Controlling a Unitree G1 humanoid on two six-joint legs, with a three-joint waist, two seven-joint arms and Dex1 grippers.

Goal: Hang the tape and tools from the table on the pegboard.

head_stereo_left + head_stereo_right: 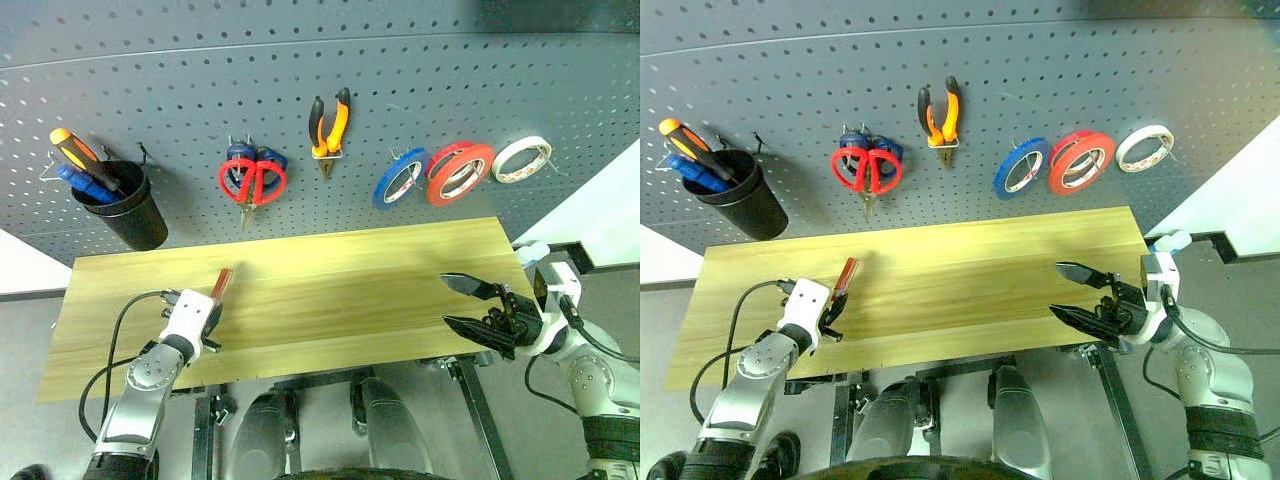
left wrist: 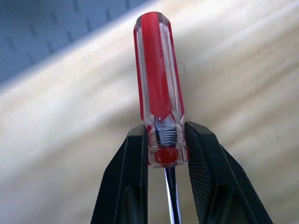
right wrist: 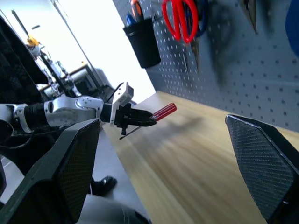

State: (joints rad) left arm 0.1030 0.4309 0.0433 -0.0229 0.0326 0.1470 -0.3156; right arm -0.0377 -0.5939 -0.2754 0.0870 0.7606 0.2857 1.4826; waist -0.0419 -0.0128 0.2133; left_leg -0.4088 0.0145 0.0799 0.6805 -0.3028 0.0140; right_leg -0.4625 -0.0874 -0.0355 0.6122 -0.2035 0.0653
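Pinching the red-handled screwdriver [image 2: 160, 84] at the collar where handle meets steel shaft, the left pincer [image 1: 212, 318] is holding it over the near left part of the counter [image 1: 330, 290], handle tip aimed toward the pegboard [image 1: 400, 90]; in the right wrist view the tool is riding clear of the wood, its shaft sticking out behind the fingers. Over at the counter's right end, the right pincer [image 1: 465, 303] is hanging with its two black fingers spread wide and nothing between them, pointing across toward the left arm. Up on the pegboard, the red-handled scissors [image 1: 252, 182] are hanging over a blue-handled pair, the orange-and-black pliers [image 1: 329, 127] are sitting just right of them, and further right the blue tape roll [image 1: 401, 178], the big red-orange tape [image 1: 460, 174] and a whitish roll [image 1: 521, 159] are hanging in a row. A black cup [image 1: 125, 207] at far left is holding orange and blue screwdrivers [image 1: 82, 162].
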